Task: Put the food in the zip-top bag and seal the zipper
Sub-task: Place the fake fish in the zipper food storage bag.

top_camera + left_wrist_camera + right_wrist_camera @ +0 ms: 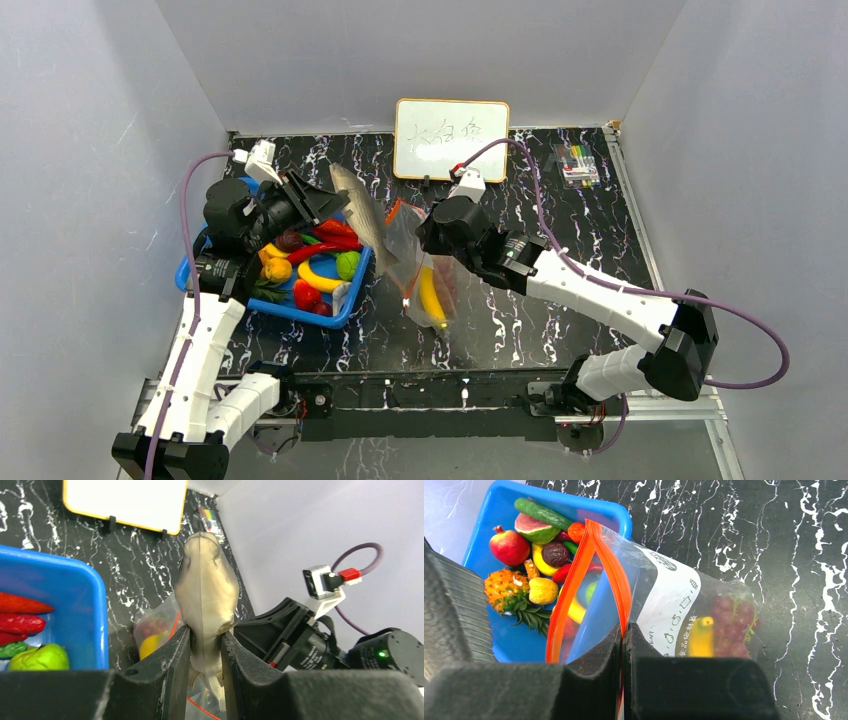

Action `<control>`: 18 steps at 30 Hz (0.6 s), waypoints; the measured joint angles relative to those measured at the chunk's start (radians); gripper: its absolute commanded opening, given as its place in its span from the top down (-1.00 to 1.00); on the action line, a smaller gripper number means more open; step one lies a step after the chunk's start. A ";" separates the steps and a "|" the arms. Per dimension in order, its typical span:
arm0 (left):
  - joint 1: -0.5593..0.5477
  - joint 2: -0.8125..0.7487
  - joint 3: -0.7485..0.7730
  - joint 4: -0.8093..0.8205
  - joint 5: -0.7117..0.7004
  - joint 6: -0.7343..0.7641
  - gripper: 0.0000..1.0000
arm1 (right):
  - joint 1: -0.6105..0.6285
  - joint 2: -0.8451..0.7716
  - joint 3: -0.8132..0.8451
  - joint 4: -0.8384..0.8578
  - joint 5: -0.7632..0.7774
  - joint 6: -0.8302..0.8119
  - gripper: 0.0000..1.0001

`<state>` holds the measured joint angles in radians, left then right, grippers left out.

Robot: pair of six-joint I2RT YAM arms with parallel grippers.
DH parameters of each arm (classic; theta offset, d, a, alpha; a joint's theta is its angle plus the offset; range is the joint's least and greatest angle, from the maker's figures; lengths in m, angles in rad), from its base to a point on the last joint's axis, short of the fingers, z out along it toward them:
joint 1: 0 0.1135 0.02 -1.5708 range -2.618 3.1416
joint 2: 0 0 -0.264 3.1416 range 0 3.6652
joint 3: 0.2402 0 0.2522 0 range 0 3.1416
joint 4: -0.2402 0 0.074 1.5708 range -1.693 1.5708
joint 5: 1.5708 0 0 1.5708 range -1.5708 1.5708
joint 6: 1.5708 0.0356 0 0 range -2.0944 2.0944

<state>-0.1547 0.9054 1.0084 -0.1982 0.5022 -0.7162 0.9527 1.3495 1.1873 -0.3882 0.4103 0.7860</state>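
The left pincer (206, 632) is clamping the toy fish (205, 580) near its head, the grey body jutting out beyond the fingers; in the top view the fish is hanging tilted above the surface (600, 220), between the blue basket (574, 504) and the zip-top bag (664, 595), its tail end close to the bag's mouth, though whether it is touching cannot be told. The right pincer (624, 627) is pinching shut on the rim of the bag at the zipper (572, 580), holding the mouth up and gaping toward the basket; the orange strip is looping open just beyond the fingers. Inside the bag a banana (701, 636) and dark grapes (734, 625) are lying against the bottom, which is resting on the surface. The rest of the food is sitting in the basket just beside the bag: a pineapple (504, 587), a pomegranate (509, 547) and red chillies (22, 615) among it. The surface is black with white veining; a whiteboard (451, 138) is standing at its far edge, and pale grey walls (420, 50) are closing in the back and both sides.
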 measured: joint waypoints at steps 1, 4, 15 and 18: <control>0.000 -0.002 0.000 0.010 0.006 -0.008 0.89 | 0.000 0.000 0.000 0.002 -0.006 -0.004 1.00; 0.000 -0.004 0.000 0.046 0.033 -0.042 0.90 | 0.000 0.000 0.000 0.010 -0.025 -0.019 1.00; -0.023 0.006 -0.007 0.135 0.075 -0.088 0.99 | 0.000 0.000 -0.006 0.044 -0.082 -0.025 1.00; -0.053 0.035 -0.009 0.135 0.067 -0.061 0.99 | 0.000 0.000 -0.006 0.050 -0.087 -0.025 1.00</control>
<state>-0.2081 0.9409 0.9993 -0.0635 0.5694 -0.7769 0.9527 1.3499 1.1812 -0.3378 0.3229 0.7612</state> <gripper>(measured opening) 0.245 0.009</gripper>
